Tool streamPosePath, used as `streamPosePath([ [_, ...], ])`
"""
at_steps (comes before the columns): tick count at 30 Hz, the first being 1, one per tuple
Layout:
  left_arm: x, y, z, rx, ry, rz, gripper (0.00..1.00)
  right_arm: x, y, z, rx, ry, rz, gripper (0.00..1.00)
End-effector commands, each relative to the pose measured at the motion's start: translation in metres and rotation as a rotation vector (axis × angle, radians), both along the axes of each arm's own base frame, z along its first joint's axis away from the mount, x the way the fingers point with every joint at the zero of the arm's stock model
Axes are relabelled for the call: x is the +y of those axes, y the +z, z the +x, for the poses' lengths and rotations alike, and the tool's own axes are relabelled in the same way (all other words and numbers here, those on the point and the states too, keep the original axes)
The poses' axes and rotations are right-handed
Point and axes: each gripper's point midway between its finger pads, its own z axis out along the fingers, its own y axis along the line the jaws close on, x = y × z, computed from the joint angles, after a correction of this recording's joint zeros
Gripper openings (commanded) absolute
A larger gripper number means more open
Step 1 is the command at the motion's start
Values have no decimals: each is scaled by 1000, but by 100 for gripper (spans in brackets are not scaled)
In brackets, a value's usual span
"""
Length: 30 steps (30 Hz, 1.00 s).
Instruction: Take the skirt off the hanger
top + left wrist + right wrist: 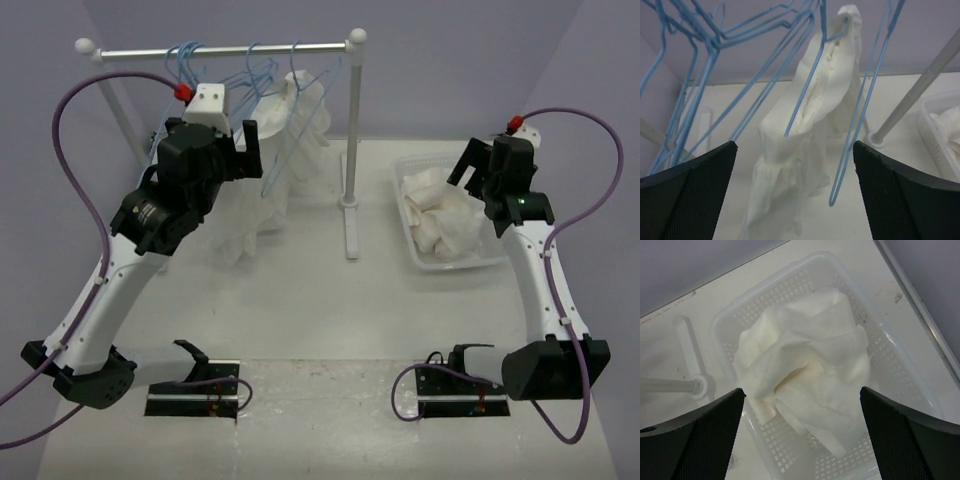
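White skirt (805,355) lay crumpled in the basket (790,290), frame centre; the wide-open right gripper (801,390) above could snag it.

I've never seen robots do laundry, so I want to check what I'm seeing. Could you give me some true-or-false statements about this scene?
1. The skirt lies crumpled in the clear plastic basket. True.
2. The right gripper is clamped on the skirt. False: it hovers open above it, holding nothing.
3. Another white garment hangs from a blue hanger on the rail. True.
4. The left gripper grips a hanger. False: it is open and empty, facing that hanging garment.
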Motion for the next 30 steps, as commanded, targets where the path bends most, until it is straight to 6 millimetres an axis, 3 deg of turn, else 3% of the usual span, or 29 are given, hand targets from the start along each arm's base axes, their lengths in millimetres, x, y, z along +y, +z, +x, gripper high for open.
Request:
streamPosePath([
  [1, 14, 64, 21, -163, 11, 95, 100, 25, 9, -9, -48, 136, 13, 99],
  [2, 13, 64, 33, -155, 14, 132, 100, 34, 15, -12, -70, 167, 7, 99],
  [3, 20, 82, 36, -191, 29, 122, 100, 40, 20, -14, -89, 192, 7, 99],
  [5, 29, 83, 50, -178, 54, 178, 100, 49, 33, -20, -131, 225, 17, 99],
  [6, 43, 92, 53, -188, 72, 173, 100, 53, 36, -21, -137, 239, 25, 99],
  [8, 57, 82, 63, -143, 84, 182, 100, 60, 40, -26, -151, 268, 37, 99],
  [9, 77, 78, 68, -126, 118, 178, 100, 61, 40, -26, -153, 270, 36, 99],
  [12, 107, 69, 73, -107, 110, 142, 100, 65, 40, -28, -153, 287, 34, 99],
  [15, 130, 62, 73, -110, 124, 140, 100, 71, 37, -28, -142, 307, 36, 99],
  [17, 135, 59, 75, -108, 98, 133, 100, 74, 36, -29, -140, 319, 34, 99],
  [18, 149, 54, 76, -95, 107, 129, 100, 75, 35, -29, -138, 322, 32, 99],
  [20, 156, 43, 79, -71, 82, 119, 100, 78, 35, -29, -141, 332, 32, 99],
  [23, 146, 26, 83, -41, -13, 102, 100, 77, 31, -28, -137, 325, 32, 99],
  [26, 148, 20, 85, -31, -18, 111, 100, 76, 27, -26, -124, 320, 28, 99],
  [30, 136, 17, 86, -35, -103, 96, 100, 74, 24, -25, -115, 309, 23, 99],
])
